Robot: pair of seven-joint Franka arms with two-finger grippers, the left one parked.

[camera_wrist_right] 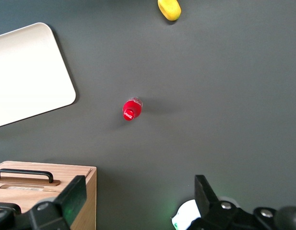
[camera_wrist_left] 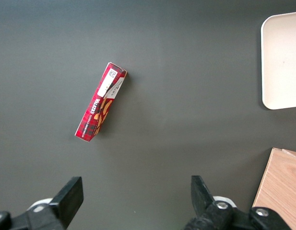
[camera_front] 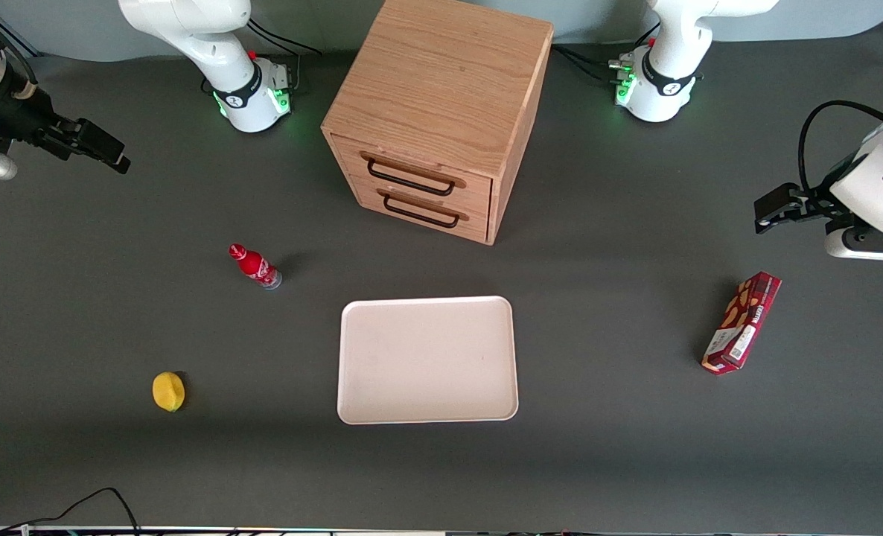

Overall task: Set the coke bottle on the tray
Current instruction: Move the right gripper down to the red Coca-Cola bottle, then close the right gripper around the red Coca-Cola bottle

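Nearest the front camera, the tray (camera_front: 426, 359) is lying bare on the table (camera_front: 620, 447). At its ten o'clock the coke bottle (camera_front: 256, 266) is standing upright, apart. Released, the pincer (camera_front: 84, 145) is hovering high; reaching is pending, calling for descent over the cap.

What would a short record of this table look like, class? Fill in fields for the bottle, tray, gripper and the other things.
bottle: coke bottle stands upright on the table, apart from the tray
tray: tray bare, nearer the front camera than the drawer cabinet
gripper: gripper open, raised at the working arm's end, holding nothing
lemon: lemon nearer the front camera than the bottle
snack box: snack box toward the parked arm's end
task state: bottle not yet picked up
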